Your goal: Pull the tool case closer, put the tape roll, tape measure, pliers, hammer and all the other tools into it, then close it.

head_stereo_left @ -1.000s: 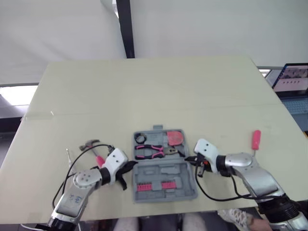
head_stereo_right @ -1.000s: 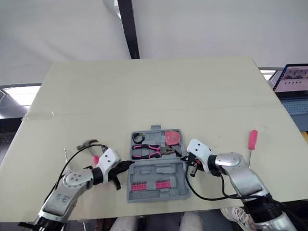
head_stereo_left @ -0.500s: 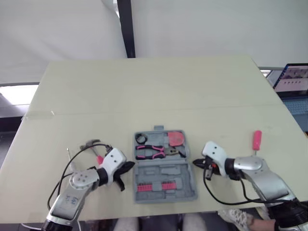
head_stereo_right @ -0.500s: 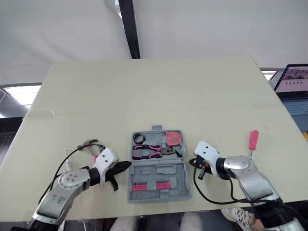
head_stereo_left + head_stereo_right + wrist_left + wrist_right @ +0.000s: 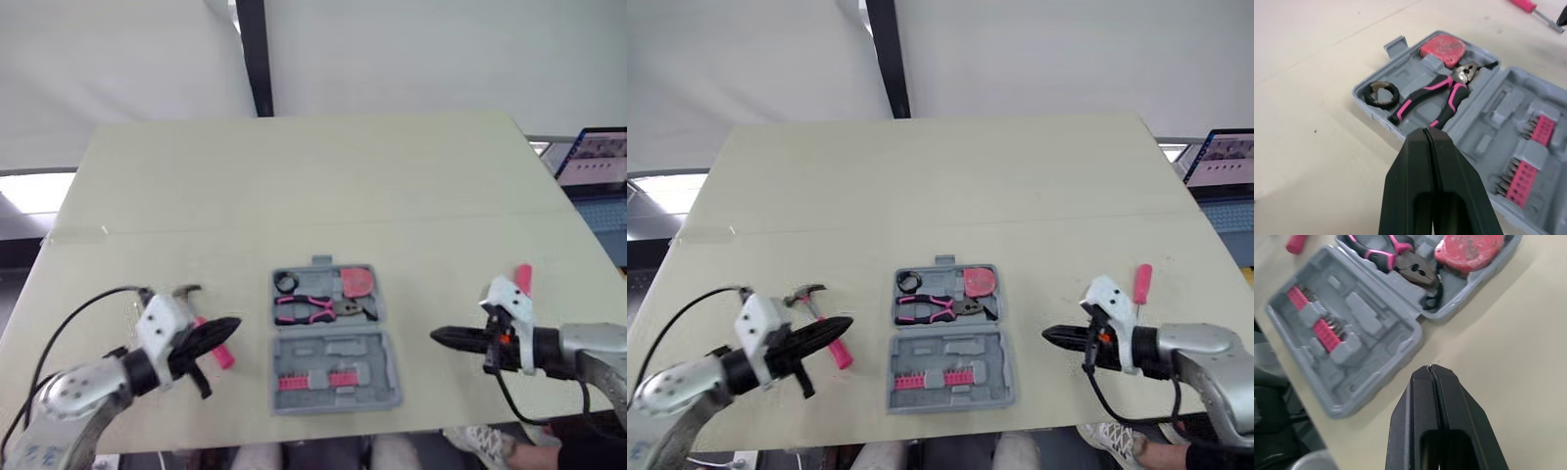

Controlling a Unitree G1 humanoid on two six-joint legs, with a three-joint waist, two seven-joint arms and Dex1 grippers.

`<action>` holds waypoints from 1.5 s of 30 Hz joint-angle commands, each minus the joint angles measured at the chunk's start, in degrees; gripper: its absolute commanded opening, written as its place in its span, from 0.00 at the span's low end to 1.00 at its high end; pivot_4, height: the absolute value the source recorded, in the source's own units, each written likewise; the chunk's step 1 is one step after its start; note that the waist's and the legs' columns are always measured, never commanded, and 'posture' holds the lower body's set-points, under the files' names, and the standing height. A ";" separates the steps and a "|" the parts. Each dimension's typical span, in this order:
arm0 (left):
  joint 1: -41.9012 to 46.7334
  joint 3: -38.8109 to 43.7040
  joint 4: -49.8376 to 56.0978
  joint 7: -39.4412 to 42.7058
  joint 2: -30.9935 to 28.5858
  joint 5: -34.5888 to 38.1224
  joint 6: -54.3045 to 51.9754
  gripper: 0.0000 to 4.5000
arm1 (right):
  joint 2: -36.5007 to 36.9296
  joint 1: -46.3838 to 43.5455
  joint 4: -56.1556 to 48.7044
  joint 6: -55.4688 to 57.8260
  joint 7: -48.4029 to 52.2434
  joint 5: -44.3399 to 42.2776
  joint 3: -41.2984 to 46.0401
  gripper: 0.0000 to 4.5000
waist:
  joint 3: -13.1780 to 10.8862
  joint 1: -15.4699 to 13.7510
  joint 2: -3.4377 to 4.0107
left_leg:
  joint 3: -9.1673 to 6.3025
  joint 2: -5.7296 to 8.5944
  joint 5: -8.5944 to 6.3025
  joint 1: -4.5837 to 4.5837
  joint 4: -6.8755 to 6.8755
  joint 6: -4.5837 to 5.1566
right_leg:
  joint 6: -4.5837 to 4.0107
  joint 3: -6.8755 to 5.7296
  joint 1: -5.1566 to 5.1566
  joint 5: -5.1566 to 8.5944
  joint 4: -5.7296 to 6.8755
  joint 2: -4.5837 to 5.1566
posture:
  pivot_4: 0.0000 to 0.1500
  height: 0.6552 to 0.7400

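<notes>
Centrally, tool case [image 5: 333,345] between left hand [image 5: 233,324], right hand [image 5: 437,336]; both closed

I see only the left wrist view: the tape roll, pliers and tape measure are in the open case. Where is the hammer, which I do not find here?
Observer: The hammer lies on the table, outside the tool case, on the robot's left of it. The left gripper covers part of its handle.
Operator: Is the right gripper holding something?
Observer: No. The right gripper is shut and empty, on the case's other side, apart from it.
</notes>
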State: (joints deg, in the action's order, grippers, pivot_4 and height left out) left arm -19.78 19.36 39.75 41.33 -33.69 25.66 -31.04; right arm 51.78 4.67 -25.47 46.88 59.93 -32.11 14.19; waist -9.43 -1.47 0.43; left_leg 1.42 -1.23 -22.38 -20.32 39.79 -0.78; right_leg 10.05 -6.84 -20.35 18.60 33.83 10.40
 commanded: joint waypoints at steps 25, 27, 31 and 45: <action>-34.26 6.35 -7.73 8.20 14.35 -5.58 36.77 0.99 | -3.30 20.94 1.64 -18.79 -0.37 5.60 4.89 1.00 | -0.12 -0.06 -0.25 | 0.04 0.00 -0.07 0.02 0.01 0.06 | -0.09 0.04 0.03 0.04 -0.31 0.00 | 1.00 1.00; -33.85 5.96 -8.27 7.80 14.03 -6.06 37.24 0.99 | -3.37 20.68 1.99 -19.11 -0.45 5.69 4.61 1.00 | -0.11 -0.08 -0.25 | 0.04 0.00 -0.08 0.02 0.02 0.07 | -0.08 0.04 0.03 0.04 -0.30 0.00 | 1.00 1.00; -33.60 5.20 -7.77 6.29 14.30 -3.21 34.02 0.99 | -7.82 19.62 0.12 -30.92 -0.02 6.19 6.79 1.00 | -0.12 -0.04 -0.26 | 0.04 0.00 -0.08 0.01 0.01 0.07 | -0.07 0.03 0.03 0.04 -0.15 0.00 | 1.00 1.00; -29.06 8.40 9.73 -26.06 22.10 12.88 9.30 0.99 | -6.28 15.73 0.27 -31.16 9.63 -7.96 10.16 1.00 | -0.21 -0.08 -0.35 | -0.06 -0.02 -0.09 0.12 0.10 0.08 | -0.03 0.02 0.28 0.01 -0.10 0.00 | 1.00 1.00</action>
State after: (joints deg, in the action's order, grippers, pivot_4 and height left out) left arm -49.85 25.28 45.57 21.81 -12.06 36.29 -19.10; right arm 44.77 20.91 -25.62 16.29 67.98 -38.33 22.17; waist -9.64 -1.55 0.09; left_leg 1.35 -1.24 -22.47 -20.17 39.89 -0.69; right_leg 10.02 -6.83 -20.01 18.61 33.70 10.40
